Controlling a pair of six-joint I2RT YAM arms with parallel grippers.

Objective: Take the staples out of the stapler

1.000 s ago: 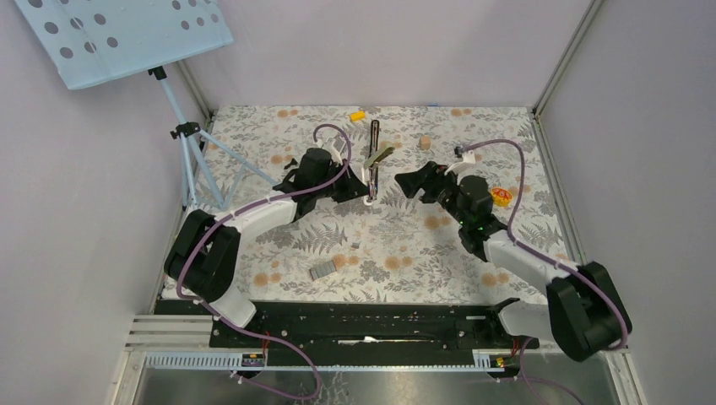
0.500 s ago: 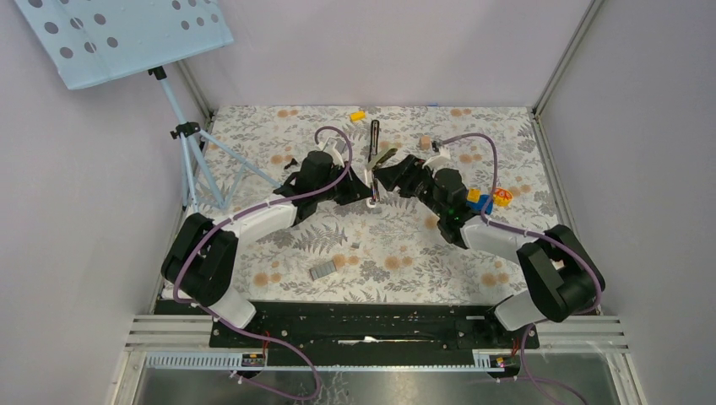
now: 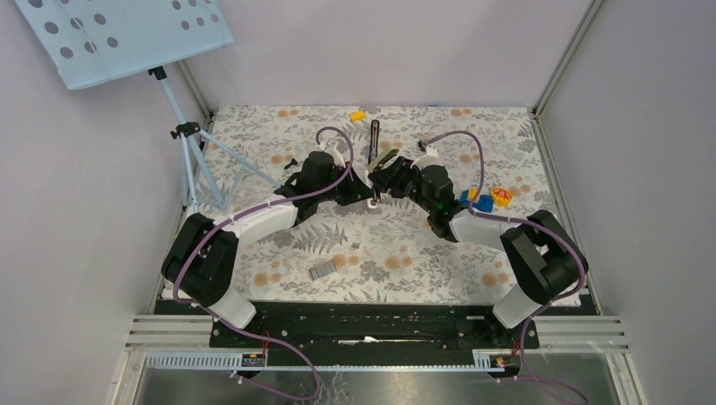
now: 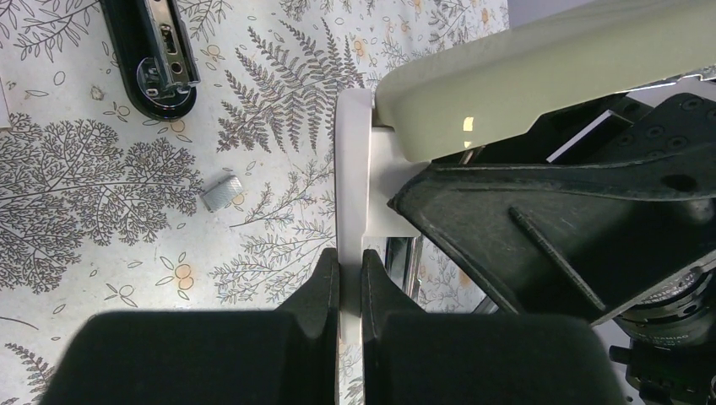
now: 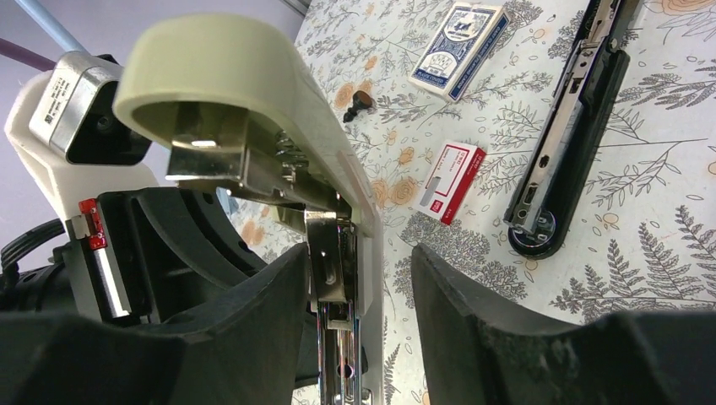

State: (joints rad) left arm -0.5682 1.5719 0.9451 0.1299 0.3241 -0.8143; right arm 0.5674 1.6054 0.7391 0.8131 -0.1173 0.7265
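Cream stapler (image 5: 253, 93) fills right hand (image 5: 359, 270) gap; black stapler (image 5: 566, 126) near.

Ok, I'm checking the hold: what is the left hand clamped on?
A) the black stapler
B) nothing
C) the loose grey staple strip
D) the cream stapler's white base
D: in the left wrist view the left hand is shut on the thin white base of the cream stapler.
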